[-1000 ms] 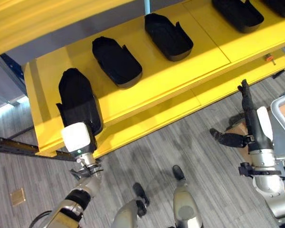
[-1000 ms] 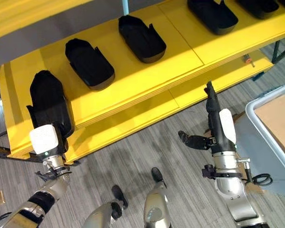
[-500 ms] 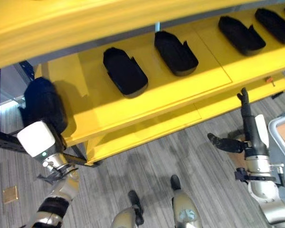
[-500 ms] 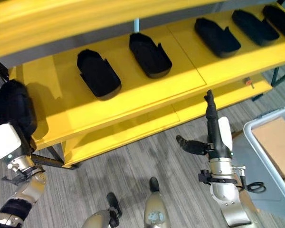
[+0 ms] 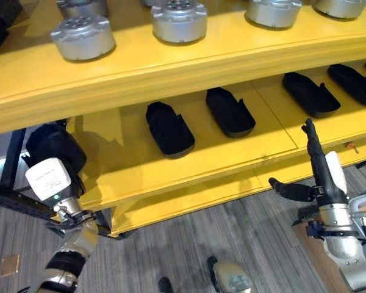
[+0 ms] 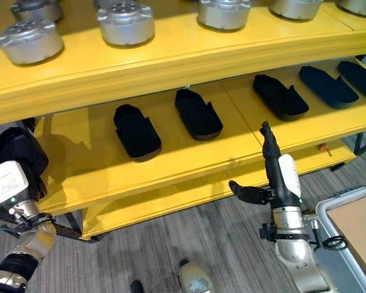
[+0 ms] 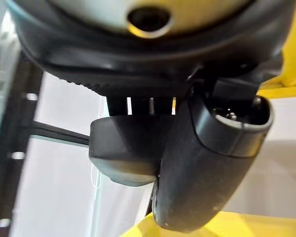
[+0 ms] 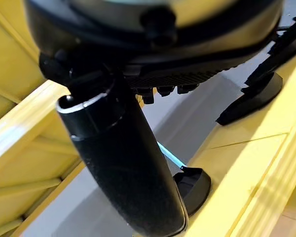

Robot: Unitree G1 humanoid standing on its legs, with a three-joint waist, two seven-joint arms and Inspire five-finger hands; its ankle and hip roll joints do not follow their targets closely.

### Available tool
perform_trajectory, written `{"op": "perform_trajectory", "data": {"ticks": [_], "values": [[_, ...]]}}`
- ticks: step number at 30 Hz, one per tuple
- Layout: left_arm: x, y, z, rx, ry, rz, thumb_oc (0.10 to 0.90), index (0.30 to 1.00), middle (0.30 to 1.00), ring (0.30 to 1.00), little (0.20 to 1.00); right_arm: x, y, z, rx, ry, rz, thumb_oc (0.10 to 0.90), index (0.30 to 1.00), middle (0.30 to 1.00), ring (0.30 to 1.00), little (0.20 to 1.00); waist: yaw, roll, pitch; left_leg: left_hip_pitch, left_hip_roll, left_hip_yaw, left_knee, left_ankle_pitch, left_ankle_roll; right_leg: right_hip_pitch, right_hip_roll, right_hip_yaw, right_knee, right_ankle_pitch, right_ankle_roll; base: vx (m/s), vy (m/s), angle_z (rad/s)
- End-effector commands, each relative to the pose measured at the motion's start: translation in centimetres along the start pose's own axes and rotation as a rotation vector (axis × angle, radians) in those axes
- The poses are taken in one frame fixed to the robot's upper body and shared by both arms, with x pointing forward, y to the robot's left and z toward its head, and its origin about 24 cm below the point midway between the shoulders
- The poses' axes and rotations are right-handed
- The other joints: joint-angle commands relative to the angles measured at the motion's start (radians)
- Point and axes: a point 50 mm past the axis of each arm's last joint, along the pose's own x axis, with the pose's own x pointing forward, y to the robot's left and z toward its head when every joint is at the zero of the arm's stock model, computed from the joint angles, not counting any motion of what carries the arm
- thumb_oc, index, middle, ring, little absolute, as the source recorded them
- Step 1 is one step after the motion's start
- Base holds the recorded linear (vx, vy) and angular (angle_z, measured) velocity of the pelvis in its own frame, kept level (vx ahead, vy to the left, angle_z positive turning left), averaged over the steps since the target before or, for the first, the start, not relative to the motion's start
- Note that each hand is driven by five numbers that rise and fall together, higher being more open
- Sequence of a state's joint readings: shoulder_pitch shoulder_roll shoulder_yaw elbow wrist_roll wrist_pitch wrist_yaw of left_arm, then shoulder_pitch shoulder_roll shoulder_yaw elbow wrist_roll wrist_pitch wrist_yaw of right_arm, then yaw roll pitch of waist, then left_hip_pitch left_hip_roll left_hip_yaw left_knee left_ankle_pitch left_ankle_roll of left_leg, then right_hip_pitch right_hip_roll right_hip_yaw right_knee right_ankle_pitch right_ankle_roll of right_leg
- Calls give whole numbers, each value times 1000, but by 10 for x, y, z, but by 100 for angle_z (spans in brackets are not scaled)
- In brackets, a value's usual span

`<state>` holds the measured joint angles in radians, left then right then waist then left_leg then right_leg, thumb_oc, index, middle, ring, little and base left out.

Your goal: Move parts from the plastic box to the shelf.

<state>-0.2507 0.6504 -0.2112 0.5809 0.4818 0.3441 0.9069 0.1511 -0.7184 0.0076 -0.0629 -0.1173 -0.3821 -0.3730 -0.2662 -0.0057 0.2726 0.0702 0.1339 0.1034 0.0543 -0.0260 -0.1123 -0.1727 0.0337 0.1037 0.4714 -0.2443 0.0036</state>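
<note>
My left hand (image 5: 49,180) is shut on a black shoe-shaped part (image 5: 52,141) and holds it upright at the left end of the yellow shelf (image 5: 189,162). In the left wrist view the thumb (image 7: 207,168) lies across that black part (image 7: 121,150). Several matching black parts (image 5: 169,128) lie in a row along the middle board. My right hand (image 5: 322,174) stands in front of the shelf's right half, open, with its fingers straight up and its thumb out to the side, holding nothing. The grey plastic box (image 6: 352,196) sits low on the right.
The upper board carries several silver round parts (image 5: 82,36). A cardboard piece (image 6: 357,226) lies inside the plastic box. A lower yellow board (image 5: 189,198) juts out under the middle one. The shelf's dark frame (image 5: 12,201) runs behind my left arm.
The camera has tilted up, bringing the upper board with its silver parts into view. My left hand has carried the black part from over the board's left end to just beside it.
</note>
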Motion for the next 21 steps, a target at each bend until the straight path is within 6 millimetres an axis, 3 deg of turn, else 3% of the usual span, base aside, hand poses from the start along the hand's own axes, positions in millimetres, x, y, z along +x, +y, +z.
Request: {"op": "perform_trajectory", "data": {"ticks": [1, 3, 5, 7, 9, 11, 13, 18, 21], "values": [[46, 43, 12, 44, -86, 273, 400, 300, 300, 300, 300, 20, -27, 21, 21, -170, -161, 900, 1000, 1000, 1000, 1000, -14, -15, -65, -63, -139, 72, 545, -104, 124, 115, 3, -21, -339, 186, 1, 150, -274, 6], [44, 40, 14, 50, -94, 256, 400, 300, 300, 300, 300, 17, -26, 19, 20, -162, -168, 900, 1000, 1000, 1000, 1000, -11, -25, -52, -166, -106, 66, 644, -60, 114, 141, 0, -16, -336, 187, -11, 111, -163, 21], [41, 39, 15, 59, -102, 246, 400, 300, 300, 300, 300, 14, -26, 18, 10, -158, -181, 900, 1000, 1000, 1000, 1000, -13, -24, -44, -194, -86, 73, 585, -49, 120, 159, 2, -3, -337, 184, -7, 141, 1, -1], [38, 37, 12, 67, -96, 231, 400, 300, 300, 300, 300, 11, -28, 15, 2, -144, -196, 900, 1000, 1000, 1000, 1000, -10, -23, -34, -185, -77, 64, 457, -11, 115, 191, 5, 25, -346, 175, -2, 175, 106, -26], [34, 34, 6, 81, -85, 214, 400, 300, 300, 300, 300, 9, -30, 10, -8, -127, -206, 900, 1000, 1000, 1000, 1000, 0, -18, -35, -196, -62, 14, 262, 70, 92, 221, 10, 61, -368, 173, 6, 195, 145, -34], [29, 28, 0, 86, -70, 194, 400, 300, 300, 300, 300, 8, -33, 5, -21, -118, -213, 900, 1000, 1000, 1000, 1000, 10, -14, -35, -208, -28, -29, 137, 150, 63, 251, 8, 84, -384, 171, 9, 206, 133, -46], [26, 25, -5, 82, -55, 185, 400, 300, 300, 300, 300, 9, -37, 3, -27, -110, -223, 900, 1000, 1000, 1000, 1000, 11, -13, -29, -216, 1, -42, 79, 183, 45, 271, -2, 93, -390, 170, 10, 178, 134, -77], [23, 18, -3, 67, -36, 180, 400, 300, 300, 300, 300, 8, -44, 3, -34, -103, -265, 900, 1000, 1000, 1000, 1000, -16, 7, -27, -177, 11, 6, 13, 144, 40, 264, -46, 90, -403, 177, 34, 112, 202, -22], [21, 15, 1, 54, -28, 185, 400, 300, 300, 300, 300, 7, -46, 3, -29, -108, -277, 900, 1000, 1000, 1000, 1000, -25, 23, -26, -131, -15, 25, -25, 95, 41, 251, -68, 80, -416, 185, 53, 69, 231, 6]]}}
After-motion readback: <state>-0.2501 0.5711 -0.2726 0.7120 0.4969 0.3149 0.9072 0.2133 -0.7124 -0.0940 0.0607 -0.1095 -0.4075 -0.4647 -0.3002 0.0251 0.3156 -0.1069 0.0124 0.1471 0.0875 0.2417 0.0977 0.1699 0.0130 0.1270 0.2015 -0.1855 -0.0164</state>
